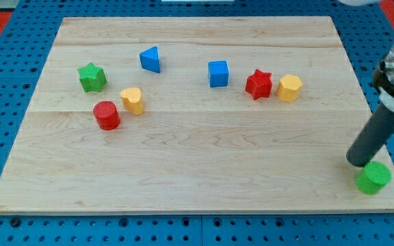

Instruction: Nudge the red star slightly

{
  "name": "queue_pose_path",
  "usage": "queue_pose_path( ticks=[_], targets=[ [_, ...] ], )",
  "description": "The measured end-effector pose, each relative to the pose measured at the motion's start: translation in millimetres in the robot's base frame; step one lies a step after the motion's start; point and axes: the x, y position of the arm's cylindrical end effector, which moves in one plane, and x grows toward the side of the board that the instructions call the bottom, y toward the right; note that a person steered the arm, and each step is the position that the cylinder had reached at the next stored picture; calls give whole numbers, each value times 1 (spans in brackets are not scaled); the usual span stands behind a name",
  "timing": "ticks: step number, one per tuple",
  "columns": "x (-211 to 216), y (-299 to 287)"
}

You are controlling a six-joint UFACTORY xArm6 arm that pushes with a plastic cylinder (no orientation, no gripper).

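A: Starting at the view's left of the pale wooden board, what's there?

B: A green plastic star block sits nearest the left edge. Below and to its right is a red cylinder block, and just beside that, up and to the right, a yellow heart-shaped block; I can't tell whether those two touch. Above them, toward the view's top, is a blue triangular block.

A: And the middle?

B: A blue cube block stands right of centre, in the upper half. A little to its right, clearly apart from it, is the red star block. A yellow hexagonal block is pressed up against the star's right side, or very nearly so.

A: Where's the rod?

B: At the view's far right. The dark rod slants down from the upper right, and my tip rests on the board near the lower right corner, right against a green cylinder block that lies just below and to its right. There are no jaws to open or close, only the plain rod end, holding nothing. My tip is well apart from the red star, which lies up and to the left of it.
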Motion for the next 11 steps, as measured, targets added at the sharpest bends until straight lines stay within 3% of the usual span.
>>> queue_pose_path(
  ticks=[1, 4, 7, 9, 11],
  targets=[
    [10, 7],
    [-15, -11],
    [-92, -80],
    [-152, -196],
    [-173, -321]
  ],
)
